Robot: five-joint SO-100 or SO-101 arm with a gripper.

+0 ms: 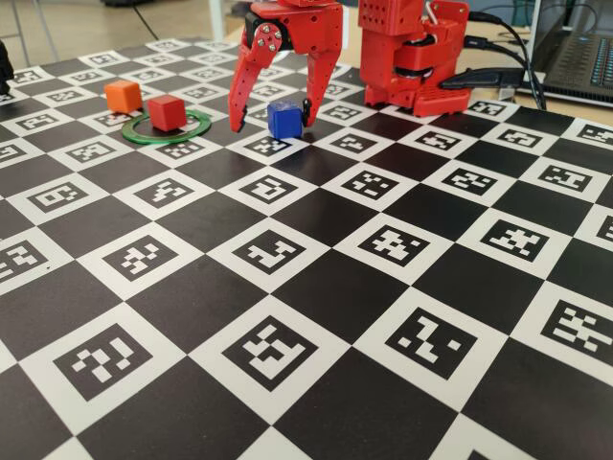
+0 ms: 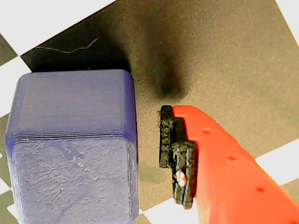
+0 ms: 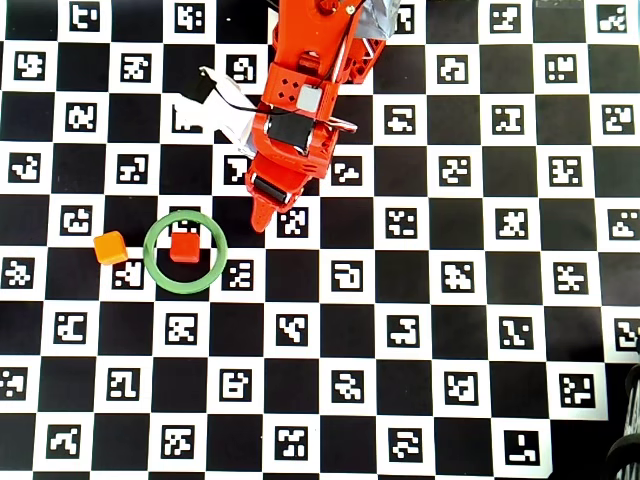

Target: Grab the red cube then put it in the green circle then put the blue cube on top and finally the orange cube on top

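The red cube (image 1: 166,112) (image 3: 183,246) sits inside the green circle (image 1: 198,128) (image 3: 150,252) at the back left of the fixed view. Just left of the ring stands the orange cube (image 1: 123,95) (image 3: 110,247). The blue cube (image 1: 284,119) (image 2: 70,149) rests on the mat between the fingers of my gripper (image 1: 273,123), which is open and straddles it. In the wrist view a narrow gap separates the cube from the black-padded finger (image 2: 175,154); the other finger is out of frame. The arm hides the blue cube in the overhead view.
The mat (image 1: 316,316) is a black-and-white checkerboard with printed markers. The red arm base (image 1: 412,57) stands behind the gripper. A laptop (image 1: 579,57) and cables (image 1: 498,77) lie at the back right.
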